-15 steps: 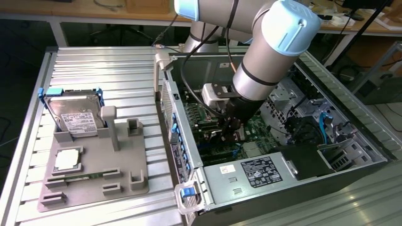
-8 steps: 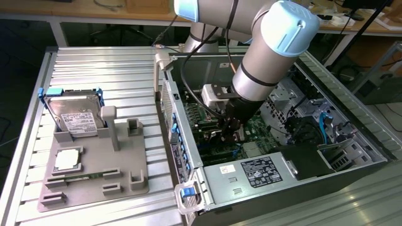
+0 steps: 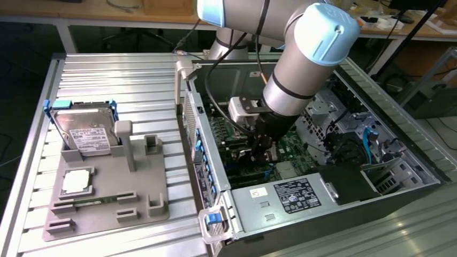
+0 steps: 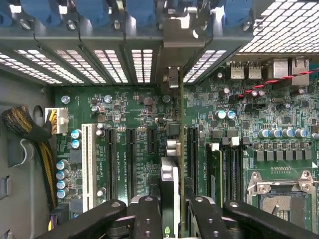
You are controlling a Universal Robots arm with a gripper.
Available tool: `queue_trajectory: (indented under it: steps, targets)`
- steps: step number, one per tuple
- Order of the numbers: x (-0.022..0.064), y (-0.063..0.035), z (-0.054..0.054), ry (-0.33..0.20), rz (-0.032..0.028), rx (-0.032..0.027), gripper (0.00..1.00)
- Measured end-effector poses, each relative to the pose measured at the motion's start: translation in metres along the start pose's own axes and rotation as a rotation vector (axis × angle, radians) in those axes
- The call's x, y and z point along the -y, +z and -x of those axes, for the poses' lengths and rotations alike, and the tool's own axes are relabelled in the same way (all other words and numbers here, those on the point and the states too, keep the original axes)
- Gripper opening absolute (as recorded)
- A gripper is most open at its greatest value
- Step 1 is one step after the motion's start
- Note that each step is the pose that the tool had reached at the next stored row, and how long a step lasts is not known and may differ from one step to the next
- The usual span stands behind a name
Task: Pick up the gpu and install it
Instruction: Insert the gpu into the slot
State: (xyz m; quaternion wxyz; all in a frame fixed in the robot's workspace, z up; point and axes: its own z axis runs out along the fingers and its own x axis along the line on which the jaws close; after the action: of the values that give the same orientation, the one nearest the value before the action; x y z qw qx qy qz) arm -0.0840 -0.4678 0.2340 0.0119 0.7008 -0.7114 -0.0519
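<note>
GPU (image 4: 172, 191) stands edge-on, pinched between your fingers (image 4: 147, 219), its long axis running along the motherboard (image 4: 144, 129) slots toward the rear bracket openings.

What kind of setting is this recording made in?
Most likely a robotics lab bench for PC assembly: an open computer case on a ribbed metal table, a grey parts fixture, and wooden workbenches behind.
</note>
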Motion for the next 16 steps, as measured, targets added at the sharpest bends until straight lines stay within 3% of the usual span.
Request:
queue_trajectory:
  steps: [6, 8, 10, 11, 16]
  targets:
    - [0.0001, 0.0001, 0.000, 0.000, -0.0001, 0.0002, 0.27]
    - [-0.0001, -0.0028, 0.001, 0.000, -0.0018, 0.0042, 0.31]
    - [-0.0013, -0.0148, 0.001, 0.000, 0.0000, 0.0000, 0.43]
    - [-0.0017, -0.0190, 0.001, 0.000, -0.0004, 0.0009, 0.43]
    - [-0.0038, -0.0422, 0.002, 0.000, -0.0001, 0.0003, 0.67]
